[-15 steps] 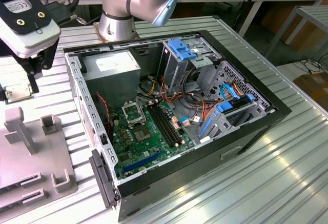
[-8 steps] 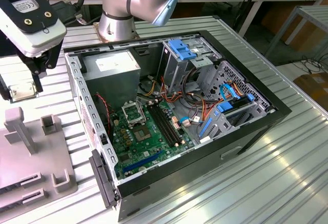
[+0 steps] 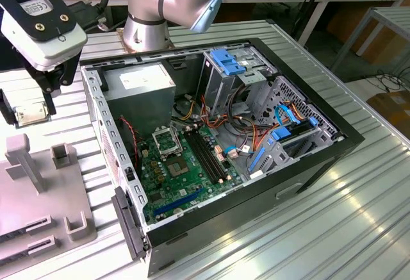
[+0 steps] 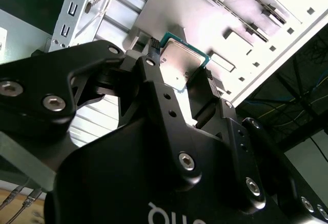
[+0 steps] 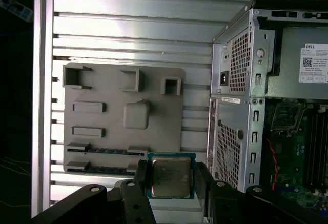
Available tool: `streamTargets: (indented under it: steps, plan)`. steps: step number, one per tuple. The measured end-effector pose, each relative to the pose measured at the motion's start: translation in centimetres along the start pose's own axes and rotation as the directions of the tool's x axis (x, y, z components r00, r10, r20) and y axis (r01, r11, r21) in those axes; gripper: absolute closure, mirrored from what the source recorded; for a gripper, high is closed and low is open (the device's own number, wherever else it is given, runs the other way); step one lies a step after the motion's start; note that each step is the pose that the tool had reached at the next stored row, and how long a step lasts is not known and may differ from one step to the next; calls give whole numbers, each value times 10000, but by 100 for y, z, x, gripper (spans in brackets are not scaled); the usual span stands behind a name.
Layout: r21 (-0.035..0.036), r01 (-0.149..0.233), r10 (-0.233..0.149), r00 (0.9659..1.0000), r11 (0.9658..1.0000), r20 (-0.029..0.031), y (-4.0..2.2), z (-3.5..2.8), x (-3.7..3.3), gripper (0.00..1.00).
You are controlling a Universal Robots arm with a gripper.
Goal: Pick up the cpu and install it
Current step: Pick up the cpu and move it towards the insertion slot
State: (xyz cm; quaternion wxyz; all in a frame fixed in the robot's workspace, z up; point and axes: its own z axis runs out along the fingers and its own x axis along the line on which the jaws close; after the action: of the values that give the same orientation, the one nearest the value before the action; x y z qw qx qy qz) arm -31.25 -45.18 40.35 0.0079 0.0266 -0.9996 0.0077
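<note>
"What carries everything here?"
"A ribbed aluminium table (image 3: pixel 346 229)."
"And what sits directly on it?"
"An open computer case (image 3: pixel 211 232) in the middle. In the exterior view, a grey holder plate (image 3: pixel 51 193) lies at its eight o'clock, and the robot arm's base (image 3: pixel 144 33) stands at eleven o'clock."

One cpu (image 4: pixel 182 60), silvery face, green rim: clamped at two opposite edges between black fingers (image 4: pixel 149 65) of gripper (image 4: pixel 179 69). Behind: grey holder plate (image 4: pixel 246 8) with slots, ribbed metal desk (image 4: pixel 120 16), perforated corner of computer case (image 4: pixel 82 3).
</note>
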Motion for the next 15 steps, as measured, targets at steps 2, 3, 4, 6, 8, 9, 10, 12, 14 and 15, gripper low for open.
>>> streamTargets:
  steps: [2,3,4,6,8,9,10,12,14,15]
  plan:
    - [0,0,0,10000,10000,0,0,0,-10,53]
    - [0,0,0,10000,10000,0,-1,0,-14,53]
    - [-1,-1,1,10000,10000,0,-1,0,-20,53]
    - [0,0,0,10000,10000,0,-1,0,-30,53]
    - [-1,-1,1,10000,10000,0,-2,0,-42,53]
    - [0,0,0,10000,10000,0,-3,-1,-51,53]
    - [0,0,0,10000,10000,0,-3,-1,-59,53]
    - [0,0,0,10000,10000,0,-4,-1,-69,53]
    - [-1,0,0,10000,10000,0,-4,-1,-81,53]
    - [-1,0,0,10000,10000,0,-5,-1,-89,53]
